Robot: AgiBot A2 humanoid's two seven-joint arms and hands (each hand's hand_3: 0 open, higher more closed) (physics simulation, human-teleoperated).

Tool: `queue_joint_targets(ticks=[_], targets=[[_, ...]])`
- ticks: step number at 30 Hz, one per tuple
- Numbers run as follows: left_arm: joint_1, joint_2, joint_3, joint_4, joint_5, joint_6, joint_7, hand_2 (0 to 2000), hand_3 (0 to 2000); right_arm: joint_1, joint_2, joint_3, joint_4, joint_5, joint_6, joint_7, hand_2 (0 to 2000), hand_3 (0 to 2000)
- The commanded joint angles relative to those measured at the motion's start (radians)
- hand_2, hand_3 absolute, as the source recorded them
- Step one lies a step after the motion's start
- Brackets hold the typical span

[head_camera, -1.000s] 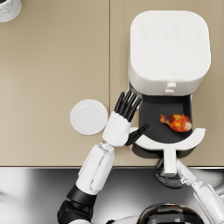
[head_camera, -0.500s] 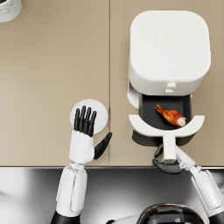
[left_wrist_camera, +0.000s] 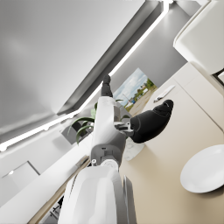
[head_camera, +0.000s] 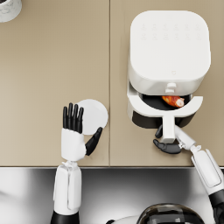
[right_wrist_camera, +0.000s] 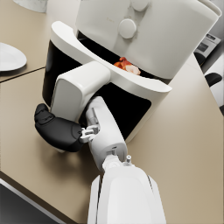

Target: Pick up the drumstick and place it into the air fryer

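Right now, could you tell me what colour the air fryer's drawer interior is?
Black inside the white air fryer's drawer, clearest in the right wrist view.

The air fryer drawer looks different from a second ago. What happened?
The right hand, gripping the handle, has pushed the drawer most of the way into the air fryer; the drumstick rode in with it. The left hand drew back beside the plate, empty. The plate stayed put.

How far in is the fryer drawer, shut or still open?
Partly open. The drawer sticks out of the air fryer, the drumstick visible inside; the right hand is at its handle.
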Motion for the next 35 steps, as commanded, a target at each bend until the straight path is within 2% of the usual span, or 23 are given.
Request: queue_joint_targets(ticks=[1, 11, 16, 17, 18, 19, 20, 21, 22, 28, 35], targets=[[0.027, 0.003, -0.01, 0.014, 0.0, 0.0, 0.0, 0, 0, 0.143, -0.142, 0.061, -0.007, 0.0, -0.001, -0.004, 2000, 2000], [0.037, 0.015, -0.034, 0.048, 0.0, 0.0, 0.0, 0, 0, 0.331, -0.178, 0.185, -0.263, 0.0, -0.024, 0.011, 2000, 2000], [0.027, 0.019, -0.046, 0.057, 0.0, 0.0, 0.0, 0, 0, 0.413, -0.185, 0.281, -0.385, -0.002, -0.013, 0.011, 2000, 2000], [0.025, 0.02, -0.046, 0.058, 0.0, 0.0, 0.0, 0, 0, 0.37, -0.246, 0.13, -0.409, -0.002, -0.015, 0.011, 2000, 2000], [0.019, 0.021, -0.048, 0.055, 0.0, 0.0, 0.0, 0, 0, 0.422, -0.195, 0.279, -0.409, -0.001, -0.017, 0.007, 2000, 2000], [0.017, 0.022, -0.048, 0.057, 0.0, 0.0, 0.0, 0, 0, 0.366, -0.243, 0.133, -0.404, -0.002, -0.014, 0.008, 2000, 2000], [0.017, 0.023, -0.049, 0.057, 0.0, 0.0, 0.0, 0, 0, 0.257, -0.401, -0.23, -0.387, -0.002, -0.011, 0.007, 2000, 2000], [0.008, 0.024, -0.05, 0.055, 0.0, 0.0, 0.0, 0, 0, 0.37, -0.212, 0.199, -0.383, -0.001, 0.02, -0.003, 2000, 2000], [0.007, 0.025, -0.046, 0.059, 0.0, 0.0, 0.0, 0, 0, 0.301, -0.116, 0.099, -0.416, -0.003, 0.023, -0.001, 2000, 2000], [-0.002, 0.027, -0.049, 0.058, 0.0, 0.0, 0.0, 0, 0, 0.325, -0.094, 0.172, -0.422, -0.001, -0.021, 0.045, 2000, 2000], [-0.003, 0.027, -0.049, 0.058, 0.0, 0.0, 0.0, 0, 0, 0.327, -0.09, 0.181, -0.424, -0.001, -0.022, 0.061, 2000, 2000]])
